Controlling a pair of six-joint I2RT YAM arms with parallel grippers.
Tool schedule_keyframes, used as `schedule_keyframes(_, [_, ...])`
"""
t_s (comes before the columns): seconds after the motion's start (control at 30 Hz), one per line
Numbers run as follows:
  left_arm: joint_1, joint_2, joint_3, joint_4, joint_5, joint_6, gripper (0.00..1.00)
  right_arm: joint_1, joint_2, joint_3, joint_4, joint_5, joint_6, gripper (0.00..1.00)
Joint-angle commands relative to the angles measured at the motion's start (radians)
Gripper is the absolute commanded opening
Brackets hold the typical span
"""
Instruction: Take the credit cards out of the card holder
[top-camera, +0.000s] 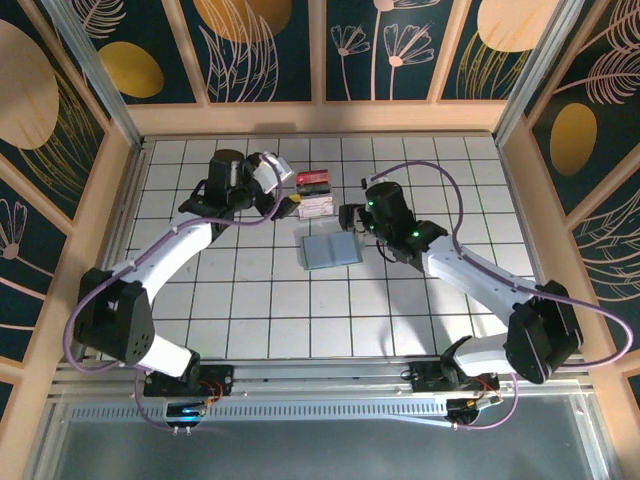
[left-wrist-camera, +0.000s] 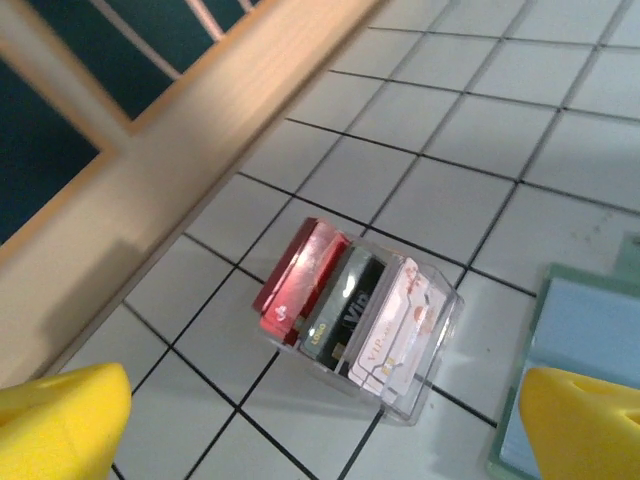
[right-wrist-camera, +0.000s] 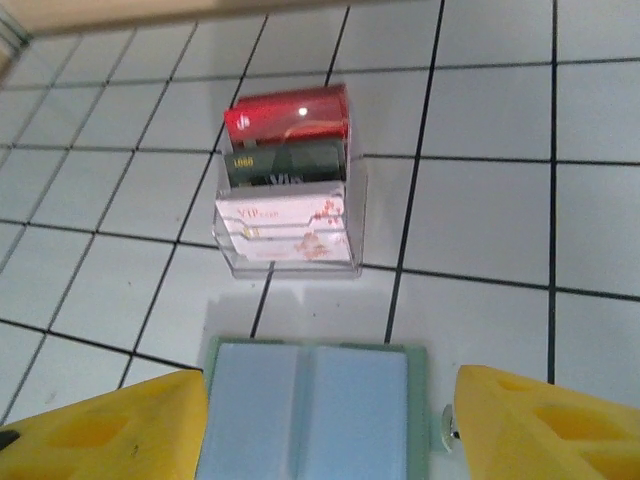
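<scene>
Your R gripper (right-wrist-camera: 325, 425), jaws apart & empty, is nearer: card holder (right-wrist-camera: 312, 410) lies open just below, long axis spanning the gap; L gripper (left-wrist-camera: 320, 420), jaws wide, faces the credit cards (left-wrist-camera: 350, 310).

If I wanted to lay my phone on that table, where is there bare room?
The middle tiles of the table, between the open folder and the near edge, are bare; so is the far right corner. Centre back is crowded: the clear card stand, the folder, the left tool and the right tool sit close together.
</scene>
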Motion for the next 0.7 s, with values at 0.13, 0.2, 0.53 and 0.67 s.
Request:
schedule_keyframes(0.13, [0.006, -0.122, -0.149, 0.247, -0.381, -0.423, 0.99, 0.101, 0.145, 0.091, -0.144, 0.053, 0.133, 0.62])
schedule_keyframes(0.2, [0.005, -0.143, -0.181, 0.246, -0.485, -0.506, 0.99, 0.127, 0.196, 0.115, -0.170, 0.054, 0.151, 0.58])
schedule_keyframes(0.53, [0.006, -0.261, -0.375, 0.244, -0.762, -0.825, 0.99, 0.229, 0.465, 0.285, -0.264, 0.043, 0.148, 0.50])
schedule_keyframes(0.67, [0.005, -0.268, -0.405, 0.232, -0.772, -0.852, 0.99, 0.235, 0.531, 0.325, -0.293, 0.048, 0.146, 0.51])
